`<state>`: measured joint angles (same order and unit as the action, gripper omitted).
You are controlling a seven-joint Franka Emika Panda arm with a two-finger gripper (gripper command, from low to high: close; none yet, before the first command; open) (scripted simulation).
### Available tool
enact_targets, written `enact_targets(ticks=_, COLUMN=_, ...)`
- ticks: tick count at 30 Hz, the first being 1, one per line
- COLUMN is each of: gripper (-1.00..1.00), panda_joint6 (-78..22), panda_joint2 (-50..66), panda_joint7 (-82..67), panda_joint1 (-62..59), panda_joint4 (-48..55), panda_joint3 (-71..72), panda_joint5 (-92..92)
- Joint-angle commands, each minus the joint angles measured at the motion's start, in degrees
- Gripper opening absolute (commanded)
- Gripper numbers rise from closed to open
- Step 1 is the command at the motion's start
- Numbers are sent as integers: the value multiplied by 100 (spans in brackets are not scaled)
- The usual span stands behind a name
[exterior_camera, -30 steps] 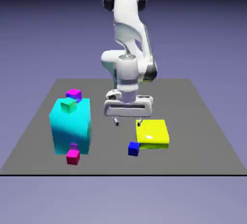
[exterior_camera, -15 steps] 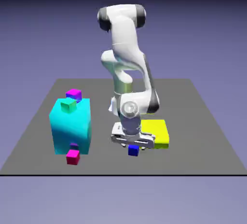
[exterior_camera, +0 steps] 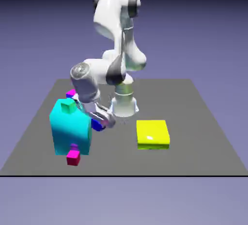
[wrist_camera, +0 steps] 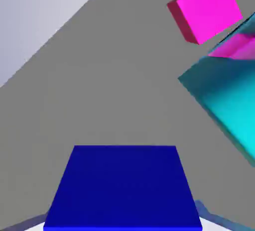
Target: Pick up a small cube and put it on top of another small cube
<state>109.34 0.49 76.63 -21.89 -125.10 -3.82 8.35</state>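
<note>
On the grey table [exterior_camera: 203, 122], before the blue-violet backdrop, the blue cube [wrist_camera: 123, 187] has been lifted from beside the yellow block [exterior_camera: 153, 133] and carried to the large cyan block [exterior_camera: 70, 132], so transport is judged under way. The gripper [exterior_camera: 100, 122] is clenched on the cube, held off the table. The fingers are largely hidden in both views. The magenta cube [wrist_camera: 205, 9] behind the cyan block is only partly visible.
</note>
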Motion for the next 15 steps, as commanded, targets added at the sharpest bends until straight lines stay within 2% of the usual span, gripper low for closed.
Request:
enact_targets(ticks=1, gripper=-100, panda_joint6=-247, panda_joint2=-182, panda_joint7=254, panda_joint1=-39, panda_joint4=107, panda_joint3=-197, panda_joint5=82)
enact_targets(ticks=4, gripper=-100, panda_joint6=-979, panda_joint2=-727, panda_joint7=1002, panda_joint1=-487, panda_joint4=427, panda_joint3=-790, panda_joint5=370)
enact_targets(ticks=7, gripper=-100, panda_joint6=-1026, panda_joint2=-833, panda_joint7=1281, panda_joint1=-568, panda_joint4=372, panda_joint3=-944, panda_joint5=579)
enact_targets(ticks=12, gripper=-100, panda_joint6=-29, panda_joint2=-692, panda_joint7=1145, panda_joint1=-486, panda_joint4=-486, panda_joint3=-853, panda_joint5=730)
enact_targets(ticks=13, gripper=100, panda_joint6=-29, panda_joint2=-692, panda_joint7=1145, panda_joint1=-486, panda_joint4=-486, panda_joint3=-853, panda_joint5=730)
enact_targets(ticks=15, gripper=100, panda_joint6=-270, panda_joint2=-726, panda_joint7=1178, panda_joint1=-506, panda_joint4=-279, panda_joint3=-875, panda_joint5=694)
